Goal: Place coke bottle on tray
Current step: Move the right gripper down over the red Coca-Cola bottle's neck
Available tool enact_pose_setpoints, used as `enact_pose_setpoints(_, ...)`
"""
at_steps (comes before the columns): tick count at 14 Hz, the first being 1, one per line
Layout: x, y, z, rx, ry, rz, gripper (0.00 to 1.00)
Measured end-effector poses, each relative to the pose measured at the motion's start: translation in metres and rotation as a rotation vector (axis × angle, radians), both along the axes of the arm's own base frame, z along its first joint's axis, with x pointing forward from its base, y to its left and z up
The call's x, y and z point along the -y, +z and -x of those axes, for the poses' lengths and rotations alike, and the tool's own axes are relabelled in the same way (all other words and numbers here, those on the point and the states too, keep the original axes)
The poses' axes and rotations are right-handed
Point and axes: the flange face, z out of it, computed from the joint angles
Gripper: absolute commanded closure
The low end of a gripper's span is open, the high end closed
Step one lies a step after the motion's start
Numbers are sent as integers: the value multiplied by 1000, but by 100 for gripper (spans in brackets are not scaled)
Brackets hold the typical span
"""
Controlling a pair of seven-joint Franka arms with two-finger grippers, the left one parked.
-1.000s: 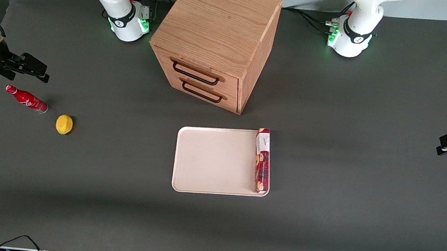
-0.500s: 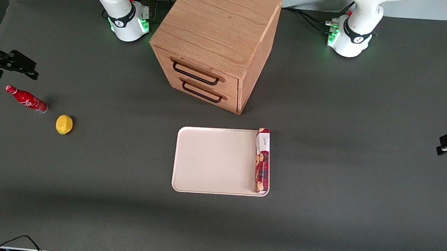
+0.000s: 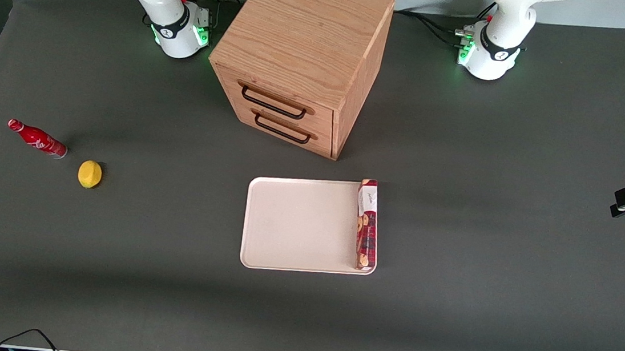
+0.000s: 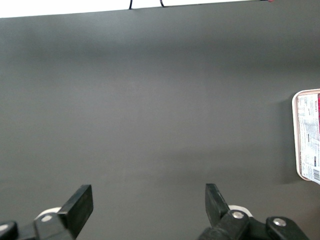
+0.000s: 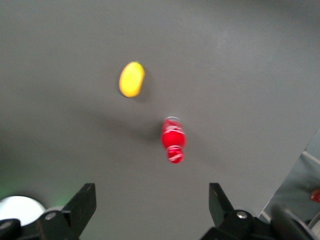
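Note:
The coke bottle [image 3: 37,138], small and red with a red cap and silvery base, lies on its side on the dark table toward the working arm's end. The right wrist view shows it from above [image 5: 173,139], well below the gripper. The right arm's gripper [image 5: 151,205] is open and empty, high over the table; the front view does not show it. The cream-white tray [image 3: 296,225] lies in front of the drawer cabinet, nearer the front camera. Its rim also shows in the left wrist view [image 4: 294,135].
A yellow lemon [image 3: 89,173] lies close beside the bottle and also shows in the right wrist view [image 5: 131,79]. A long red biscuit box [image 3: 367,224] lies on the tray's edge toward the parked arm. A wooden two-drawer cabinet [image 3: 301,54] stands mid-table.
The right arm's gripper has drawn away from above the bottle toward the working arm's end and left the front view. The bottle, lemon and tray have not moved.

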Motion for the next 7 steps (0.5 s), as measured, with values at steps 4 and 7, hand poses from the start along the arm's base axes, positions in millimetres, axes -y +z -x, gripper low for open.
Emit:
enact_pose_setpoints(4,38,-99,19,26,67,30,0)
enact_pose_setpoints(7,39,-141,26,27,61,14,0)
